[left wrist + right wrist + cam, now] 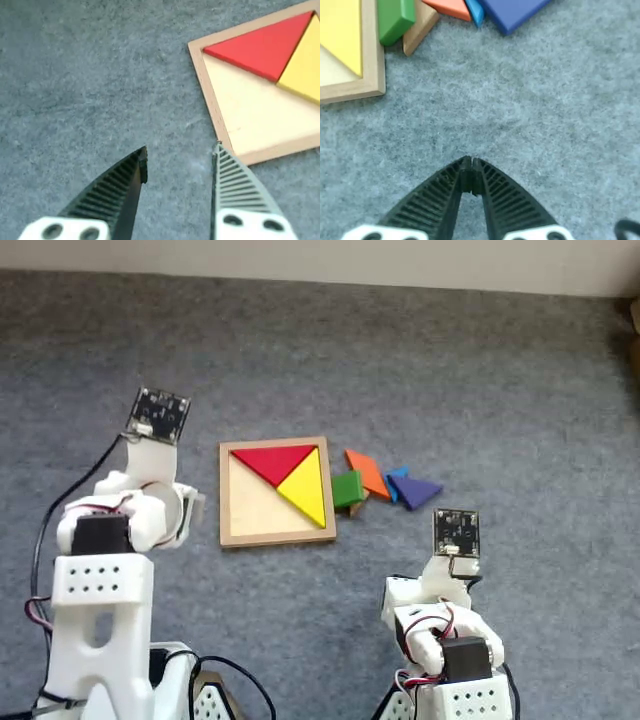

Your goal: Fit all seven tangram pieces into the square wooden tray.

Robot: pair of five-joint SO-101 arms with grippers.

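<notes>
**On the grey carpet: two pieces seated, five heaped outside**

Ahead of my left arm the square wooden tray [228,495] lies flat on the carpet [450,370]. Two pieces sit inside it. The red triangle [272,462] has its long side on the far rim, and the yellow triangle [305,490] has its long side on the right rim. They meet along one diagonal edge. Bare wood shows across the near and left part of the tray floor.

Crowding outside the tray's right rim:
- The green block [395,20] is hard against the rim and sits partly on top of a tan piece [420,27].
- The tan piece pokes out from under the green block toward me.
- The orange piece [367,473] is just beyond the green block and touches it.
- The light blue piece [476,11] is wedged between the orange piece and the dark blue triangle [415,490]. Only a sliver of it shows.
- The dark blue triangle is outermost, with its point aimed away from the tray.

My left claw [180,150] has its fingers partly open with nothing between them. It hangs over carpet by the tray's near-left corner, with one fingertip close to the rim.

My right claw [470,162] has its fingers pressed together and carries nothing. It is low over the carpet on the near side of the heap, with open carpet between it and the pieces. The tray's near-right corner, the green block and the tan piece are the nearest things in front of it.
</notes>
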